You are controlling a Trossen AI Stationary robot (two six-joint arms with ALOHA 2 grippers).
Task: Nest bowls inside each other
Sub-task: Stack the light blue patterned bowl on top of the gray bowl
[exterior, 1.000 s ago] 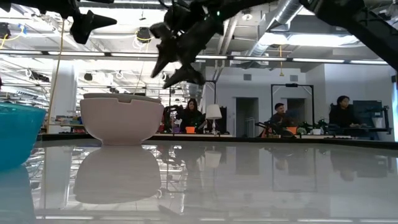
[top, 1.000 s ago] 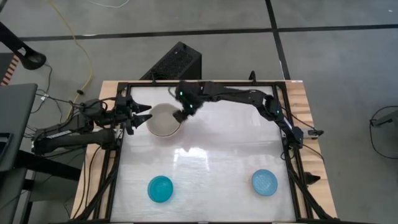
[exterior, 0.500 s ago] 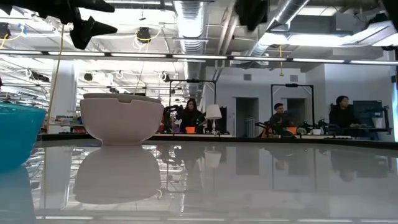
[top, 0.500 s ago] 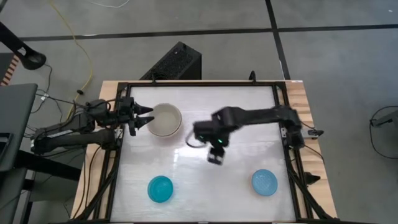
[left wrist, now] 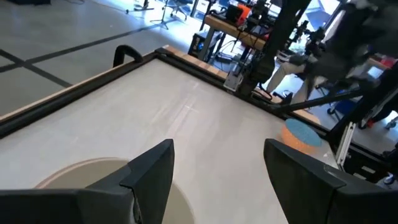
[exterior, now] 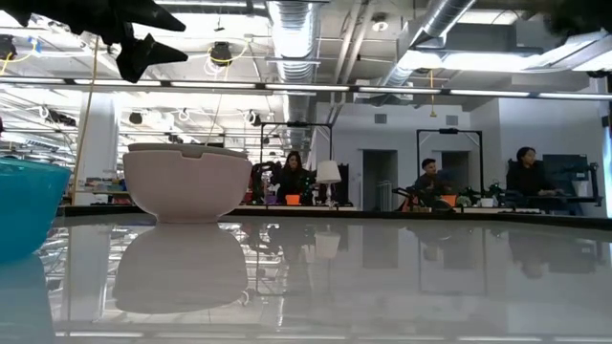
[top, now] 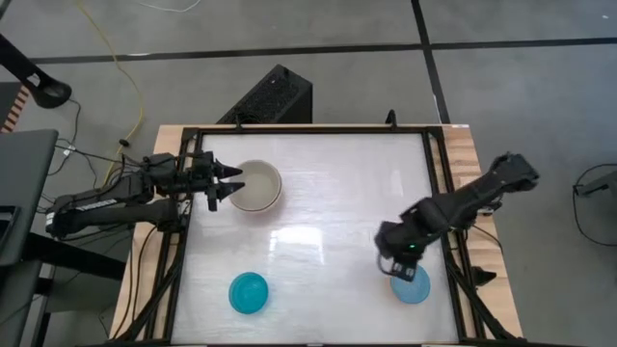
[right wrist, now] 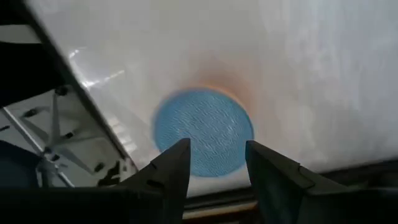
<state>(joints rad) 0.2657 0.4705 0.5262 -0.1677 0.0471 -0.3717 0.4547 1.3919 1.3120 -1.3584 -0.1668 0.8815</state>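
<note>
A cream-white bowl (top: pixel 256 186) with a grey-beige inside stands upright on the table at the far left; it also shows in the low view (exterior: pixel 182 182). My left gripper (top: pixel 233 185) hovers open, nearly level, over this bowl's left rim, well above it (exterior: pixel 143 43). The teal-blue bowl (top: pixel 249 293) rests near the front left. The light blue bowl (top: pixel 412 284) rests near the front right. My right gripper (top: pixel 398 262) points down above its far-left rim, open, with nothing between its fingers (right wrist: pixel 217 165). The bowl (right wrist: pixel 204 132) lies below it.
A black frame (top: pixel 436 183) borders the white tabletop, with wooden edges outside it. A black box (top: pixel 273 96) stands on the floor beyond the far edge. The table's middle (top: pixel 328 222) is bare. People sit far back in the room (exterior: pixel 292 177).
My right gripper has swept from the cream-white bowl at the far left across the table toward the near right edge. It has tipped to point down and now hangs above the light blue bowl. The bowls have not moved.
</note>
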